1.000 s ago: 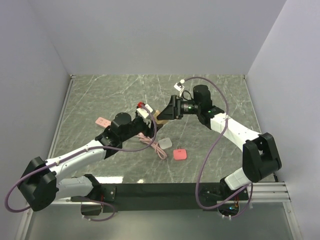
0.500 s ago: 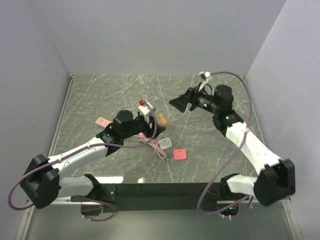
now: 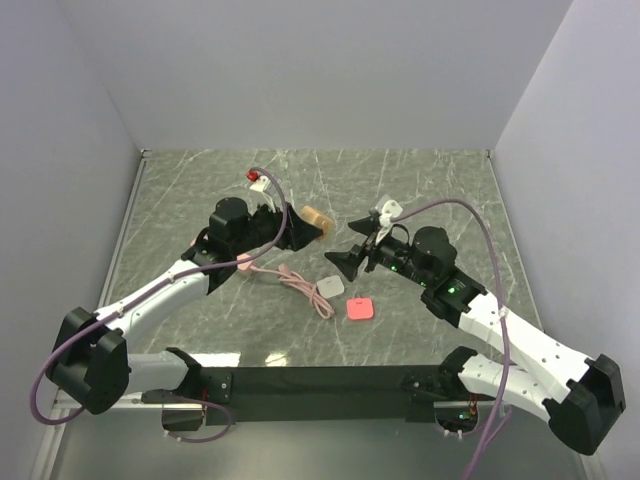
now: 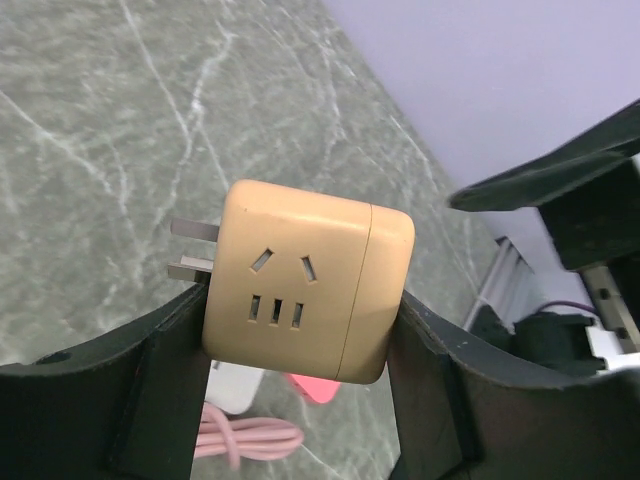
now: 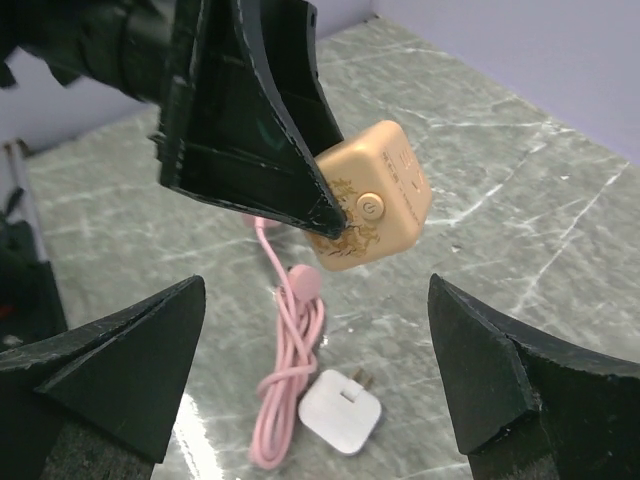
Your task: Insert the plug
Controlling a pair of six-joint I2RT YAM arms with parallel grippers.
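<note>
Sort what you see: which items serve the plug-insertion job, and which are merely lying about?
Job: plug; tan cube with sockets, probably the receiver, held in the left gripper.
Lying about: white adapter; pink cable.

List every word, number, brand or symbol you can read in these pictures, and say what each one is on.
Power symbol (circle with a short stroke), no words: on the round button of the tan cube.
Brown print beside that button: too blurred to tell if it is ornament or lettering.
Raised marks on the cube's neighbouring face: too faint to read.
Pink plug, white charger: no print visible.
No readable words or numbers anywhere.
</note>
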